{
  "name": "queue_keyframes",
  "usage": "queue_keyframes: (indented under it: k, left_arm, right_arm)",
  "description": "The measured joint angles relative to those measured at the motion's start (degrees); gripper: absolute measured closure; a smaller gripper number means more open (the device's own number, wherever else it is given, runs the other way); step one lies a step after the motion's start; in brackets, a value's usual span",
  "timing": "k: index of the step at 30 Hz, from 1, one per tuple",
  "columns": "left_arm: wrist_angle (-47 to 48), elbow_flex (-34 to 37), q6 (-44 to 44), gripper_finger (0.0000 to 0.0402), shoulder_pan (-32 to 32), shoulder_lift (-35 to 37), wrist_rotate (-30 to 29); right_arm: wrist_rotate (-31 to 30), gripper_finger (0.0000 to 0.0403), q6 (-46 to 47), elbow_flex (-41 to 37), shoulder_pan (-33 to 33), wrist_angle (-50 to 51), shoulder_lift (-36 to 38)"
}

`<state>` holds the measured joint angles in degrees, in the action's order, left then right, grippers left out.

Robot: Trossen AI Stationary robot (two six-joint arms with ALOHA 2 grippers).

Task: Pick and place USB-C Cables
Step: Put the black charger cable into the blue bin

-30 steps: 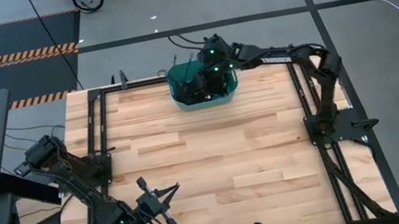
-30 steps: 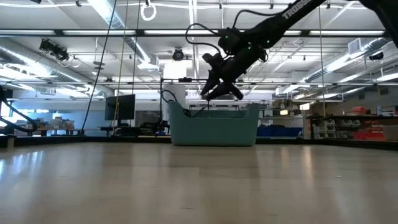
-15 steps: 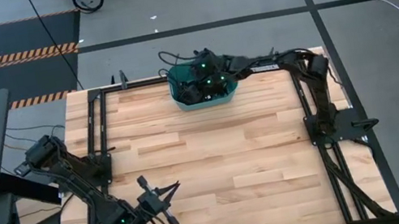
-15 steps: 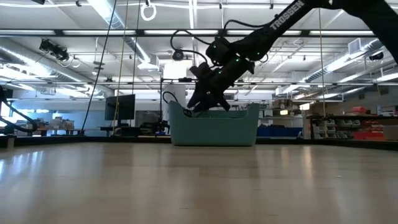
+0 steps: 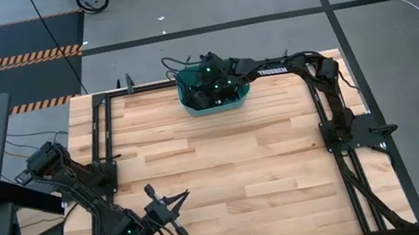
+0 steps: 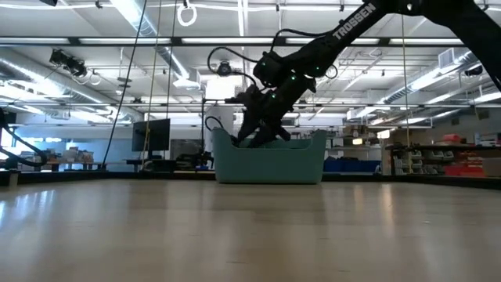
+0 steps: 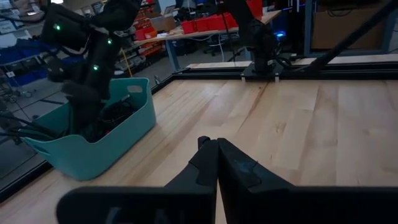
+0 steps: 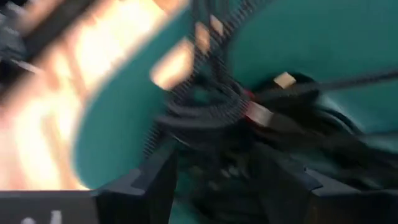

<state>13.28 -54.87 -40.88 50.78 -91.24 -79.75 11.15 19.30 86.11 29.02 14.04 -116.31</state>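
Right tool is lowered into the teal bin at 12 o'clock on the tabletop, with its fingers about half open. USB-C Cables are piled inside the bin, directly between and ahead of those fingers. Left tool is parked near 7 o'clock, fingers pressed together, well apart from the bin.

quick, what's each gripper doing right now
Left gripper: shut, empty, above the table's near left.
Right gripper: open, down in the teal bin over the USB-C cables.
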Motion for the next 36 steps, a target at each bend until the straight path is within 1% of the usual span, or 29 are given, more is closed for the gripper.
queue_keyframes:
  k: [4, 8, 10, 14, 15, 17, 19, 21, 23, 26, 28, 30, 32, 33, 36]
  left_arm:
    - [0.00, 0.00, 0.02, 0.0391, 0.00, 0.00, 0.00]
    - [0.01, 0.00, 0.13, 0.0381, 0.00, 0.00, -0.02]
    - [0.01, 0.00, 0.15, 0.0381, 0.00, 0.00, -0.05]
    - [0.01, 0.00, 0.15, 0.0388, 0.00, 0.00, -0.07]
    - [0.04, 0.00, 0.15, 0.0390, 0.00, 0.00, -0.07]
    - [0.02, 0.00, 0.15, 0.0393, 0.00, 0.00, -0.07]
    - [0.04, 0.00, 0.13, 0.0393, 0.00, 0.00, -0.07]
    - [0.03, 0.00, 0.14, 0.0389, -0.17, 0.00, -0.05]
    - [0.02, 0.00, 0.13, 0.0384, -0.44, 0.00, -0.10]
    - [-0.06, 0.00, 0.12, 0.0382, -0.89, 0.00, 0.02]
    - [-0.07, 0.00, 0.11, 0.0386, -1.27, 0.00, 0.02]
    - [-0.15, 0.00, 0.11, 0.0390, -1.61, 0.00, 0.04]
    - [-0.11, 0.00, 0.09, 0.0393, -1.95, 0.00, 0.04]
    - [-0.13, 0.00, 0.09, 0.0394, -2.14, 0.00, 0.04]
    - [-0.28, 0.00, 0.06, 0.0393, -2.48, 0.00, 0.05]
  right_arm:
    - [-7.19, 0.0222, -4.26, -0.02, 0.04, 5.84, 0.00]
    - [-8.02, 0.0241, -9.63, -0.04, -0.23, 6.41, 1.45]
    - [-8.10, 0.0246, -16.46, -0.02, -0.98, 5.31, 2.25]
    - [-10.68, 0.0247, -35.00, -0.02, -3.74, 3.40, 2.54]
    - [-12.30, 0.0246, -38.52, -0.04, -4.48, 3.26, 2.54]
    - [-17.56, 0.0244, -44.34, -0.02, -5.88, 1.16, 2.09]
    - [-20.62, 0.0244, -49.12, -0.09, -6.62, 0.35, 1.86]
    - [-20.91, 0.0244, -52.59, 0.00, -6.85, -3.21, 1.16]
    - [-20.43, 0.0246, -54.70, -0.07, -6.27, -3.60, 1.11]
    - [-15.99, 0.0251, -56.62, 0.03, -4.77, -4.68, 0.41]
    - [-13.11, 0.0255, -57.28, -0.09, -3.71, -3.61, -0.17]
    - [-11.34, 0.0262, -58.62, -0.07, -3.02, -4.53, -0.94]
    - [-10.18, 0.0275, -60.48, -0.09, -2.55, -4.15, -1.20]
    - [-10.04, 0.0285, -61.47, 0.02, -2.51, -5.70, -1.65]
    - [-9.95, 0.0330, -61.95, -0.11, -2.49, -5.49, -1.90]
